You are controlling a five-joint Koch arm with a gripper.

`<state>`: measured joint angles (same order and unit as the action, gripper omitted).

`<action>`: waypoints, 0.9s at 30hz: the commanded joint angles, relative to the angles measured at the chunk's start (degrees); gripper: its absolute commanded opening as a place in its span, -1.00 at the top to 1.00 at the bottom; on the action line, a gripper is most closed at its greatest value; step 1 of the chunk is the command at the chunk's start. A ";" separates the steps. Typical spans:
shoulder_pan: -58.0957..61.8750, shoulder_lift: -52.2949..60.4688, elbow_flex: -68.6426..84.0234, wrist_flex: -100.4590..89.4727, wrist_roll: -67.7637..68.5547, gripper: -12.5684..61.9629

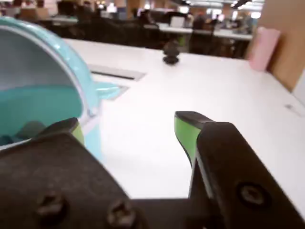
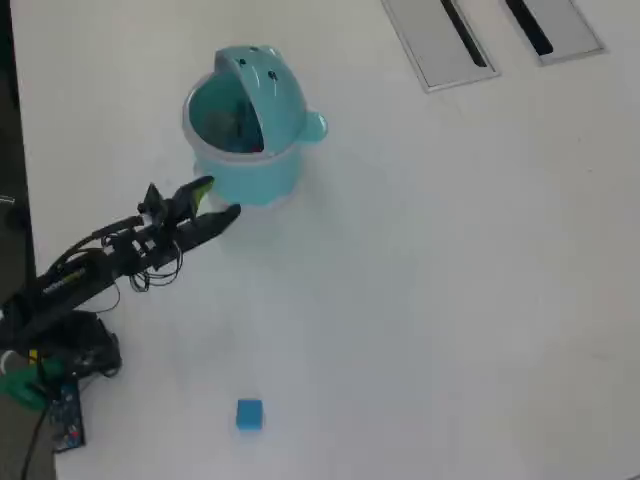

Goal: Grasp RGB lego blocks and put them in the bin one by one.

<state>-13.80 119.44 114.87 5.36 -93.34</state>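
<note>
The round teal bin (image 2: 256, 178) stands at the upper left of the overhead view with its face lid flipped up. In the wrist view the bin (image 1: 71, 53) fills the left side. Something dark lies inside it, too blurred to name. My gripper (image 2: 218, 198) hovers just in front of the bin's lower left wall, jaws spread. Through the wrist camera the gripper (image 1: 129, 123) is open, green-lined fingertips (image 1: 183, 131) wide apart with only white table between them. One blue lego block (image 2: 249, 414) lies alone near the bottom edge of the overhead view, far from the gripper.
Two grey cable slots (image 2: 440, 40) are set into the table at the top right. The arm's base and cables (image 2: 60, 345) sit at the lower left. In the wrist view a small dark object (image 1: 170, 52) and a pink object (image 1: 263, 47) stand far back.
</note>
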 commanded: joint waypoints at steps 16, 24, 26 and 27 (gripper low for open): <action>18.98 13.71 10.63 -1.14 4.04 -0.28; 29.62 15.29 9.84 -2.81 14.68 -0.27; 33.05 15.29 10.63 -4.66 14.41 -0.29; 34.72 15.29 11.60 -6.15 14.68 -0.29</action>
<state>18.90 131.22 128.94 5.36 -79.19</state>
